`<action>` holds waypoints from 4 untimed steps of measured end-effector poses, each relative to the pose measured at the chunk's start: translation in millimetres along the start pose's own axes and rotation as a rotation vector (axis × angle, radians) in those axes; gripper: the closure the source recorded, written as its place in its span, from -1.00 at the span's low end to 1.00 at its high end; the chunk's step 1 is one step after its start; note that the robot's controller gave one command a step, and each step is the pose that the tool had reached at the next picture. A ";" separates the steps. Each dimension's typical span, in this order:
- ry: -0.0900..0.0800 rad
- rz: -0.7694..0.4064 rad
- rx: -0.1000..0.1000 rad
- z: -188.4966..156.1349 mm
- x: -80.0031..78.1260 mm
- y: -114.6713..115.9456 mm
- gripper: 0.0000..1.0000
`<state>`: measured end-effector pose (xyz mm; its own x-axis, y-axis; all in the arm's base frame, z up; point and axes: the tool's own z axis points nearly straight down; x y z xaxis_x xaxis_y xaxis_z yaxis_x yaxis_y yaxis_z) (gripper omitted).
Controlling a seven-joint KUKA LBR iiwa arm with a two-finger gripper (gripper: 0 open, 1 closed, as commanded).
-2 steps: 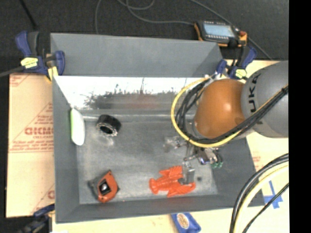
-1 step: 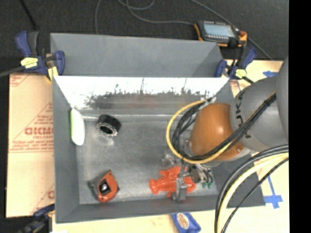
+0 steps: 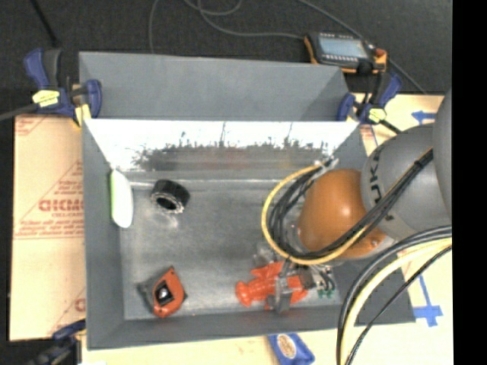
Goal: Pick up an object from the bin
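Down in the near right part of the grey metal bin (image 3: 228, 105), the pincer (image 3: 284, 290) is low over the floor, right at a red-orange plastic thing (image 3: 253, 289) that lies close to the near wall. That thing is lumpy and stretched from left to right. Its left end juts out free, while its right end runs under the grey metal of the pincer. What kind of thing it is cannot be told. Whether the pincer is spread, pressed together or pinching the red-orange thing cannot be told either, for the wrist hides it from above. Just to the right of the pincer a small green bit (image 3: 327, 292) peeps out beneath the wrist.

The arm (image 3: 415, 181) comes in over the bin's right wall, a thick grey body with a rounded orange cover (image 3: 335, 207) at the wrist. Black and yellow cables (image 3: 272, 204) loop round the left side of that cover and run back along the arm.

The rest lies well apart from the pincer. An orange and black tape measure (image 3: 163, 293) sits tilted in the near left corner. A black ring (image 3: 169, 195) lies farther back on the left half of the floor. A white oblong thing (image 3: 120, 200) rests along the left wall, near the ring.
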<state>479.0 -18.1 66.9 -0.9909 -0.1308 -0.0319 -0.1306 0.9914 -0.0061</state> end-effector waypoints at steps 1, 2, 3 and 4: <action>0.001 -0.008 0.000 -0.2 -0.8 0.0 1.00; 0.008 -0.010 -0.002 -6.0 -0.4 0.0 1.00; 0.017 -0.010 -0.003 -26.9 0.9 0.1 1.00; 0.022 -0.009 -0.003 -42.3 -0.3 -0.5 1.00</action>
<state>478.0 -18.5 109.1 -0.9902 -0.1395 -0.0097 -0.1394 0.9902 -0.0032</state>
